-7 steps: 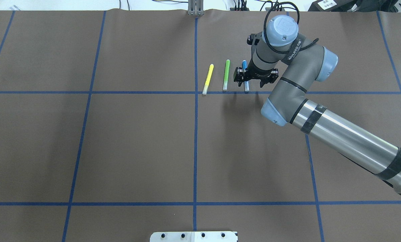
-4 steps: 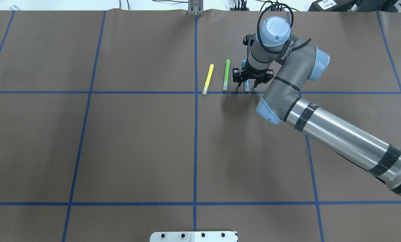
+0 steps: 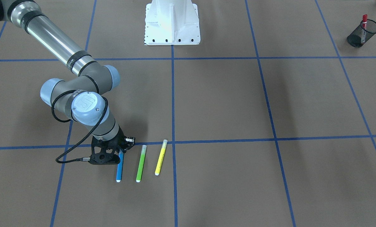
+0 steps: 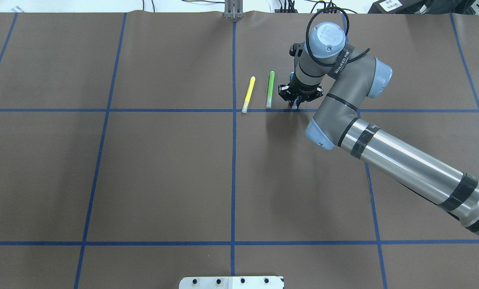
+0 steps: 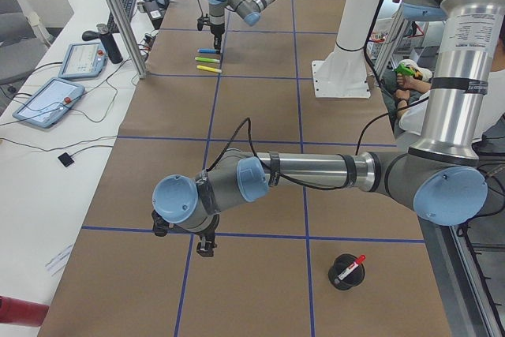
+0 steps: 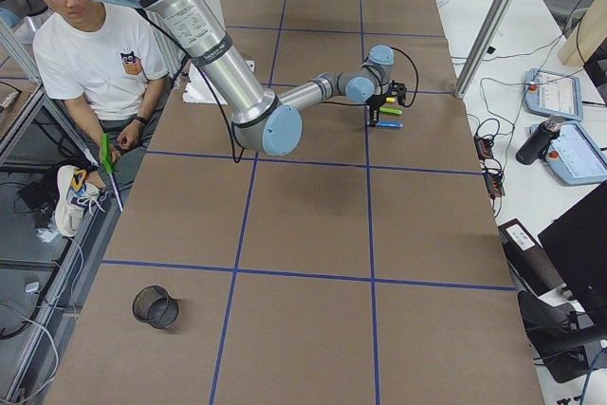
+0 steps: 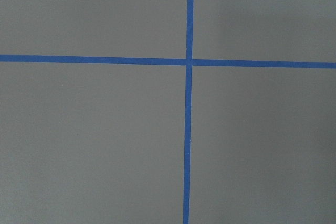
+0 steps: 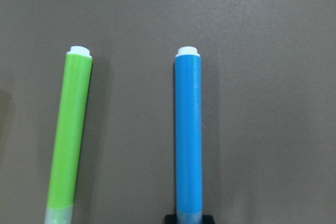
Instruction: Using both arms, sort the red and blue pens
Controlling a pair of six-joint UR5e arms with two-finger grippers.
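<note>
The blue pen point(image 3: 119, 169) lies flat on the brown table beside a green marker point(image 3: 140, 164) and a yellow marker point(image 3: 160, 157). My right gripper point(image 4: 295, 105) is down over the blue pen's clear-capped end, fingers shut on the blue pen point(image 8: 189, 135), which rests on the table. The red pen point(image 3: 363, 25) stands in a black mesh cup point(image 3: 361, 37) on my left side. My left gripper point(image 5: 207, 246) hovers high over a tape crossing near that cup point(image 5: 345, 274); it shows only in the exterior left view, so I cannot tell its state.
A second mesh cup point(image 6: 155, 306) stands at the table's right end. The white robot base point(image 3: 172, 22) sits at the near edge. A seated person point(image 6: 95, 54) is beside the table. Blue tape lines divide the brown surface into squares.
My right arm has come lower and slightly left over the blue pen, and its fingers have drawn in from a wide spread to grip the pen. The markers have not moved.
</note>
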